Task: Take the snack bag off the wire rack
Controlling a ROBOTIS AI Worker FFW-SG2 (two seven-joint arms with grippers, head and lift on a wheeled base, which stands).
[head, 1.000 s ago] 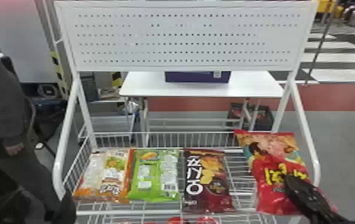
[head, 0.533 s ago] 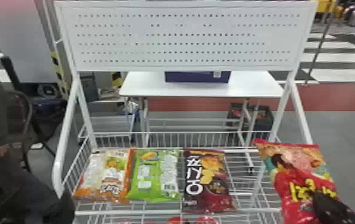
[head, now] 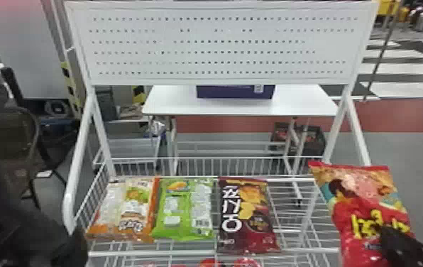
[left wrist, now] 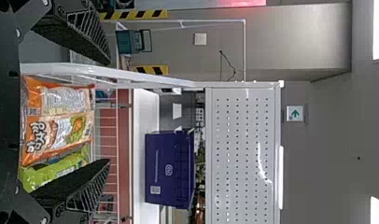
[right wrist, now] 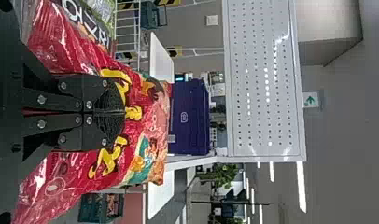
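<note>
Red snack bag: a glossy red plastic bag with yellow lettering and a picture of food across its upper part (head: 363, 206), up in the air at the right side of the white wire rack (head: 143, 253), its top end tipped away from the robot; from the head it overlaps the rack's right side rail
Right pincer: the right gripper (head: 386, 232) has its two black fingers pressed together on a pinch of the red bag's front, and I can see their tips meeting there in the right wrist view
Left pincer: the left gripper (head: 40, 241) is low at the rack's left side, and in its own wrist view its fingers stand wide apart with nothing between them
Rack's row: from left to right lie an orange-and-white plastic bag (head: 129, 213), a bright green plastic bag (head: 182, 209) and a dark maroon bag with white lettering (head: 250, 216), side by side
Change: over the last second the red bag has travelled rightward, farther out from the maroon one, while those three have kept their places
Behind: a white panel dotted with holes (head: 218, 46) tops the rack; past it is a white table (head: 171, 103) bearing a dark purple box (head: 235, 93)
</note>
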